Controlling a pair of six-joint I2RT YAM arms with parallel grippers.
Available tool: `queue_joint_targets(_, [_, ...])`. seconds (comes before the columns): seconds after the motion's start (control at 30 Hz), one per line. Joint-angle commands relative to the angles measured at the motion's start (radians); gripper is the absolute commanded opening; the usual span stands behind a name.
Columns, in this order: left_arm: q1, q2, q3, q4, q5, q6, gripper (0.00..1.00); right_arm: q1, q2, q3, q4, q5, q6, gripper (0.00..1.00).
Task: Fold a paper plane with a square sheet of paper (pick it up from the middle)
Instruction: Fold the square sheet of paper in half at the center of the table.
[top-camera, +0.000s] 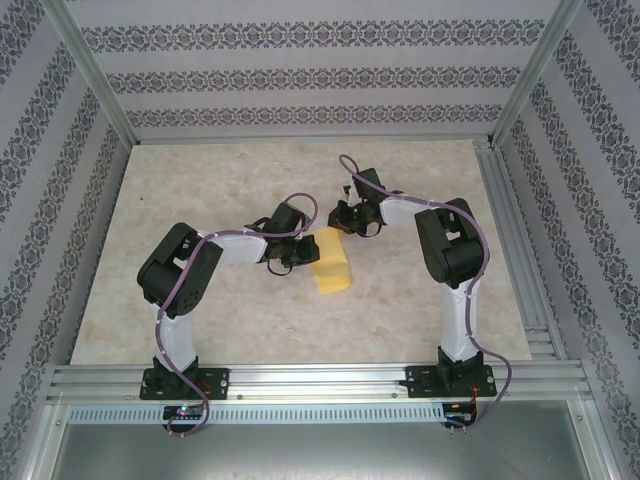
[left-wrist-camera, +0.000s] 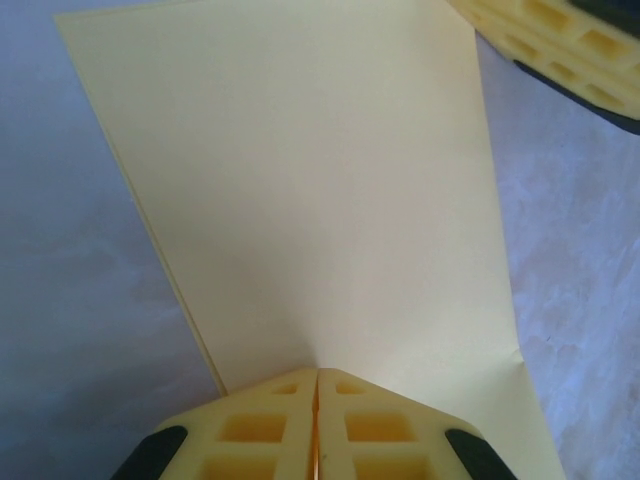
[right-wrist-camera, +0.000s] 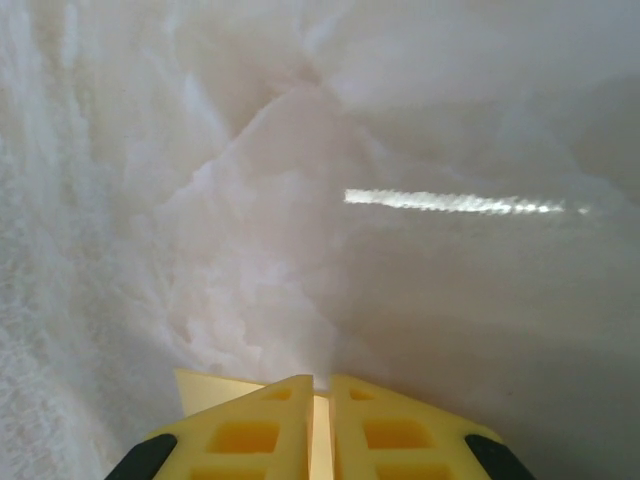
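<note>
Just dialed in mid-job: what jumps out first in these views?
The yellow sheet of paper stands out at the middle of the table. The left hand is shut on one edge of it, and the right hand is slightly open near a far corner.

Top external: high behind arm bases (top-camera: 185, 380), looking down over whole beige marbled tabletop (top-camera: 200, 320). Wrist views: very close, low, facing down at a slant. All three share thin yellow creased paper sheet (top-camera: 331, 268).
</note>
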Motion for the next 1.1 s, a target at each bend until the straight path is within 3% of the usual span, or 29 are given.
queue_joint_targets(0.0, [-0.027,0.068,-0.049,-0.164,-0.058,0.021,0.09,0.000,0.043,0.019,-0.022,0.071,0.008,0.13])
queue_joint_targets(0.27, [-0.029,0.067,-0.051,-0.160,-0.064,0.013,0.09,0.005,-0.154,-0.029,-0.042,0.020,-0.011,0.15])
queue_joint_targets(0.57, [-0.032,0.063,-0.054,-0.157,-0.071,0.007,0.09,0.051,-0.313,-0.310,-0.060,-0.092,-0.047,0.17])
queue_joint_targets(1.07, [-0.037,0.066,-0.057,-0.153,-0.078,0.002,0.09,0.061,-0.304,-0.467,-0.023,-0.092,-0.035,0.15])
